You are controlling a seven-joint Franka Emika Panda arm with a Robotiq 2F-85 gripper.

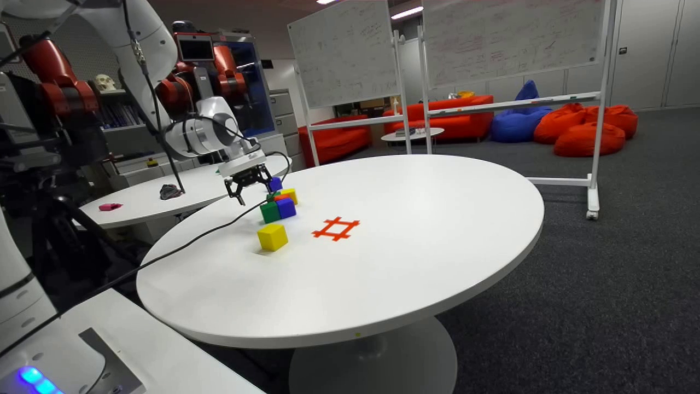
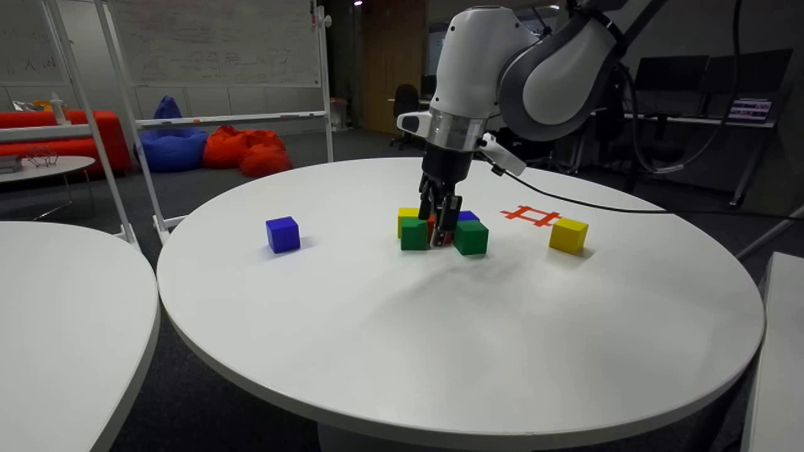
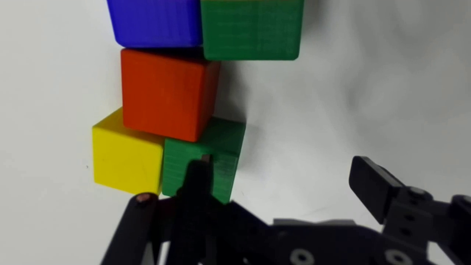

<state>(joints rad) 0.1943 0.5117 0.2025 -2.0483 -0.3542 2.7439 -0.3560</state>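
A: Report jaw state.
B: Jaws stand apart, clamping nothing; the black two-finger gripper (image 3: 280, 165) is near a red wood-like cube (image 3: 163, 95); a green wood-like cube (image 3: 220, 147) is just beside the red wood-like cube; gripper contact unclear.
A: Grasp status?
B: None made; every visible cube rests unheld.

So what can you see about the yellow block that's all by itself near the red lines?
The yellow block looks like a plain cube with flat faces and straight edges. It seems smooth and not shiny; I can't tell whether it's wood or plastic. It sits flat on the round white table, near the crossed red lines, with a soft shadow beside its base. Only the table touches it.
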